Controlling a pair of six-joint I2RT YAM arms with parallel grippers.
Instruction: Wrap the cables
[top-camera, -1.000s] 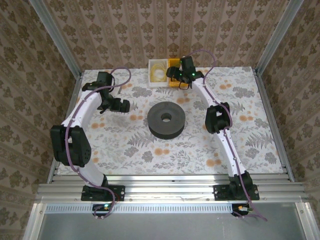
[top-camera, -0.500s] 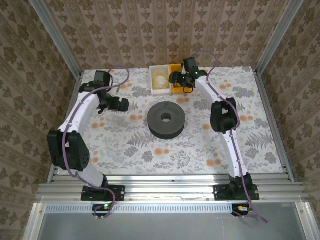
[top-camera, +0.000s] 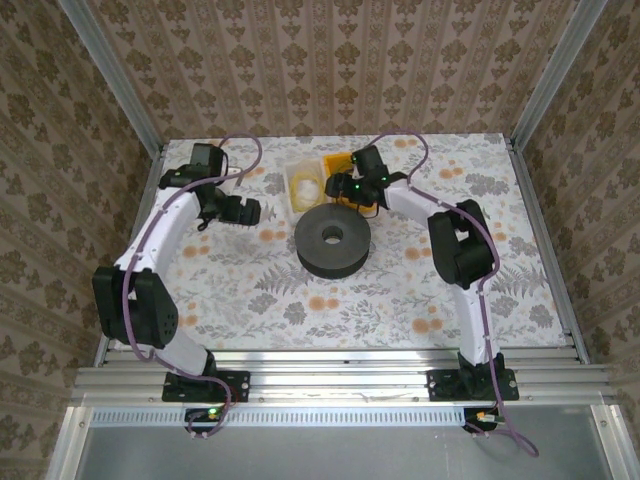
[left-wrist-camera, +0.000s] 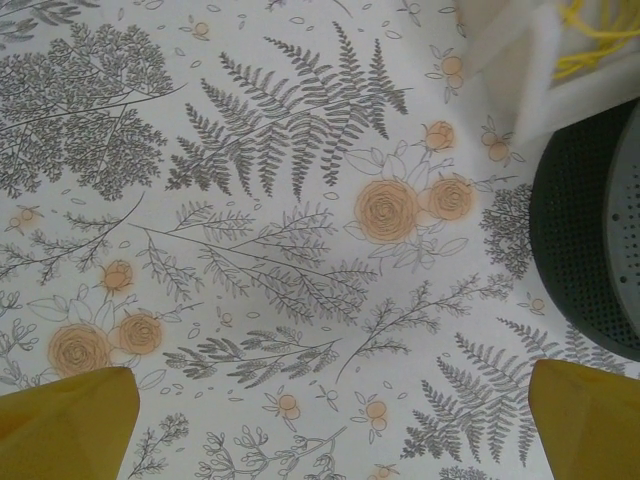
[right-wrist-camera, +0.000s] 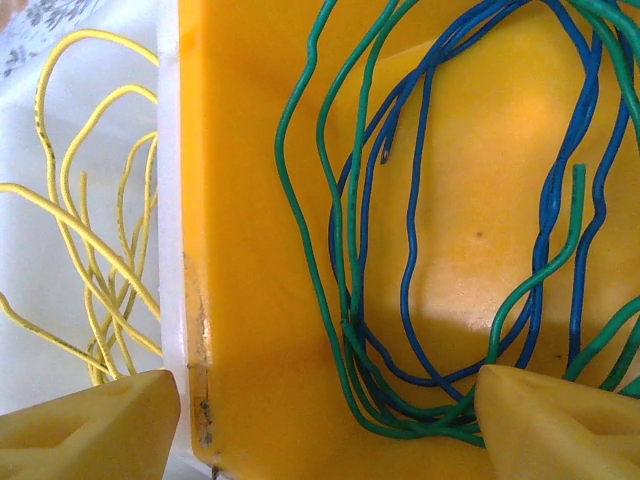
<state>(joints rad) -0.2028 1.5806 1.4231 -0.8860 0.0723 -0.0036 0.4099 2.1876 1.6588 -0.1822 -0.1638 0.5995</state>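
Green cables (right-wrist-camera: 340, 250) and blue cables (right-wrist-camera: 410, 270) lie in loose loops inside the orange bin (right-wrist-camera: 250, 300). Thin yellow cables (right-wrist-camera: 100, 250) lie in the white bin (right-wrist-camera: 60, 380) beside it. My right gripper (right-wrist-camera: 325, 430) hangs open just above them, straddling the wall between the two bins: one fingertip (right-wrist-camera: 90, 430) over the white bin, the other (right-wrist-camera: 560, 425) over the green loops. From above, the right gripper (top-camera: 350, 185) is at the bins, behind the spool. My left gripper (left-wrist-camera: 325, 420) is open over bare cloth, with nothing between its fingers; from above the left gripper (top-camera: 245, 210) stands left of the bins.
A wide black spool (top-camera: 332, 240) sits mid-table, just in front of the white bin (top-camera: 303, 186) and orange bin (top-camera: 335, 163). The spool's edge (left-wrist-camera: 590, 250) fills the right side of the left wrist view. The floral cloth (top-camera: 250, 290) spreads in front.
The right gripper has come nearer and leftward, and both bins have shifted from the back edge toward the spool, turning askew. The left gripper has barely moved.
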